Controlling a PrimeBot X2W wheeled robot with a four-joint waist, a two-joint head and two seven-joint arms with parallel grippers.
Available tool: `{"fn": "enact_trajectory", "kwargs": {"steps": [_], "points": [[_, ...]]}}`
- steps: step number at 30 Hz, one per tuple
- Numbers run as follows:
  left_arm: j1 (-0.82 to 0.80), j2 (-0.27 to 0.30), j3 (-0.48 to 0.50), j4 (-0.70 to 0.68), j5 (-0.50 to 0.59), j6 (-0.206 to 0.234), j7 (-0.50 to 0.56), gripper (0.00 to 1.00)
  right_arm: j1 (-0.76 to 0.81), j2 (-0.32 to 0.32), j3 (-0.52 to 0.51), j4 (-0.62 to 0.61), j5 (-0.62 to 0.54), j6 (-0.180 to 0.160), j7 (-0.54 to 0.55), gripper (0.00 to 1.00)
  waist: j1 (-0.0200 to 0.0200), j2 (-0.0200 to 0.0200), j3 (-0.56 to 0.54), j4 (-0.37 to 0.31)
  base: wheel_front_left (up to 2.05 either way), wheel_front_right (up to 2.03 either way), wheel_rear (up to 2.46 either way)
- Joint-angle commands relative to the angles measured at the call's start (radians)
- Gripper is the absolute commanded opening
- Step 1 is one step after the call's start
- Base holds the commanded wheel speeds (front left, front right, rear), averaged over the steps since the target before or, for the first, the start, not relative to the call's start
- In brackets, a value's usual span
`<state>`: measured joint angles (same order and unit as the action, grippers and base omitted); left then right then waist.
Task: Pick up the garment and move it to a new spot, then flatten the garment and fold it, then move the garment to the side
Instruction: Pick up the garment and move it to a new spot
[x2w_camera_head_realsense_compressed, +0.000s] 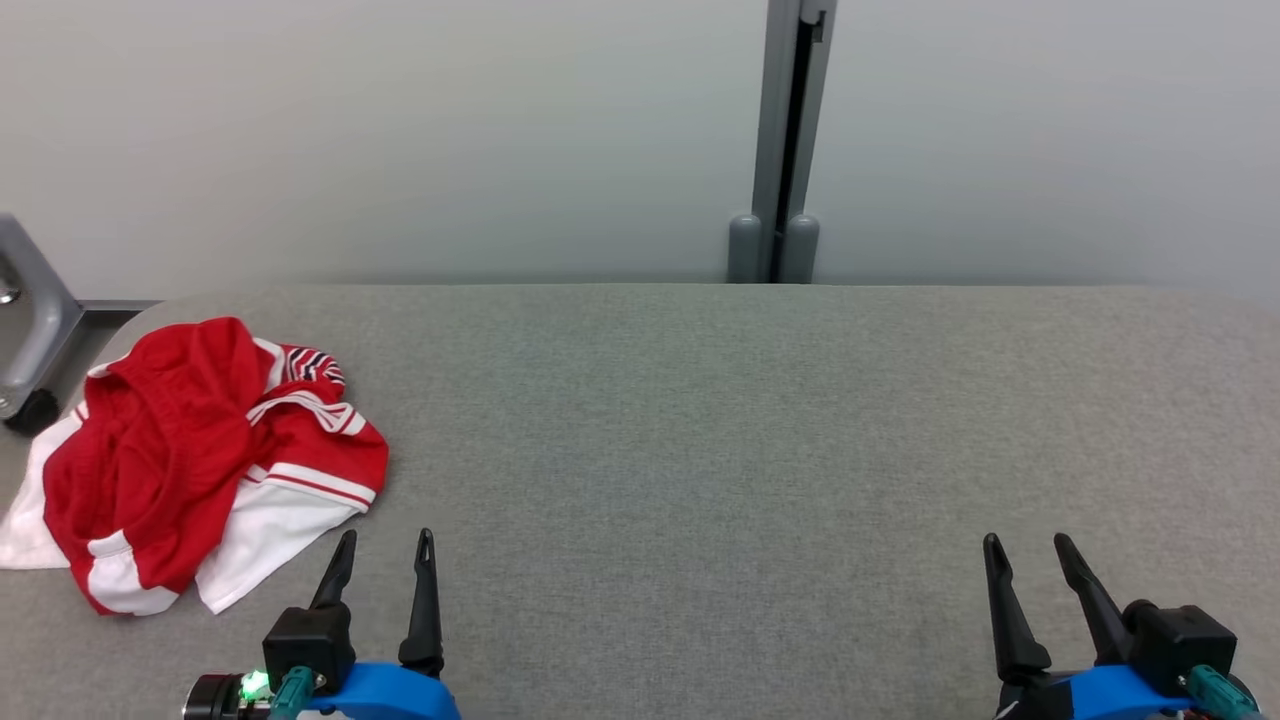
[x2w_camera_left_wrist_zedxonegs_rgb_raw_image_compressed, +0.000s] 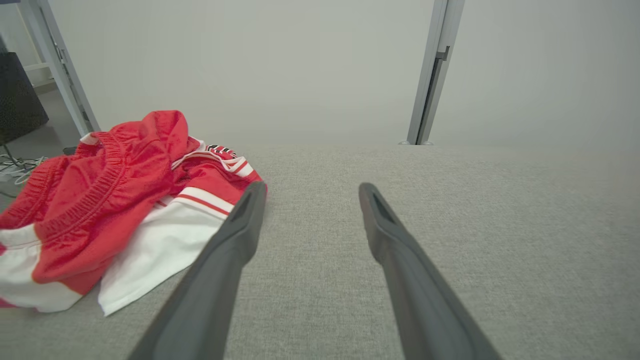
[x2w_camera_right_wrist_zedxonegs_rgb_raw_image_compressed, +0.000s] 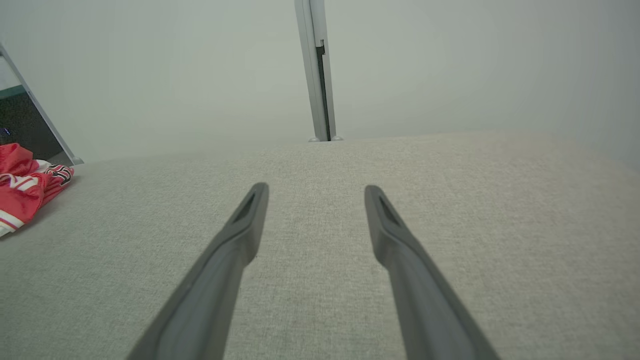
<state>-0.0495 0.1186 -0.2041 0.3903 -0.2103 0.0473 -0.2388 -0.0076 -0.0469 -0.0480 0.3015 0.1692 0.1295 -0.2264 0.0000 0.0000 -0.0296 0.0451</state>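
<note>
Lying crumpled at the left edge of the tabletop, garment is near the left gripper, right gripper well apart toward the right edge, both with fingers spread, open grey surface between.

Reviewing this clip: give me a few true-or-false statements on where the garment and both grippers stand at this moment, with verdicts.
1. The red and white garment lies crumpled at the left end of the table. True.
2. The left gripper is shut on the garment. False: it is open, with nothing between its fingers.
3. The right gripper is open over bare table. True.
4. The garment lies nearer the right gripper. False: it lies by the left gripper, far from the right one.
5. A grey post stands behind the table's far edge. True.
</note>
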Motion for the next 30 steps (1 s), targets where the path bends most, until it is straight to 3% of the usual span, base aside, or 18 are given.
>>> {"fn": "enact_trajectory", "kwargs": {"steps": [1,20,25,30], "points": [[-0.018,0.008,0.001,-0.003,0.006,0.004,0.001,1.00,0.017,-0.006,-0.007,-0.004,-0.003,0.002,-0.005,1.00,0.0000,0.0000,0.005,0.016,0.00,0.00,0.00],[0.001,0.062,0.005,-0.058,0.002,0.021,0.028,1.00,0.010,-0.006,0.007,0.000,0.017,0.002,-0.014,1.00,0.0000,0.0000,0.031,0.409,0.00,0.00,0.00],[0.010,0.068,0.002,-0.070,-0.004,0.025,0.033,1.00,-0.006,-0.006,0.021,0.006,0.016,0.001,-0.018,1.00,0.0000,0.0000,0.040,0.474,0.00,0.00,0.00],[0.023,0.070,0.010,-0.081,-0.015,0.035,0.028,1.00,-0.021,-0.006,0.036,0.012,0.012,0.001,-0.019,1.00,0.0000,0.0000,0.052,0.485,0.00,0.00,0.00]]}}
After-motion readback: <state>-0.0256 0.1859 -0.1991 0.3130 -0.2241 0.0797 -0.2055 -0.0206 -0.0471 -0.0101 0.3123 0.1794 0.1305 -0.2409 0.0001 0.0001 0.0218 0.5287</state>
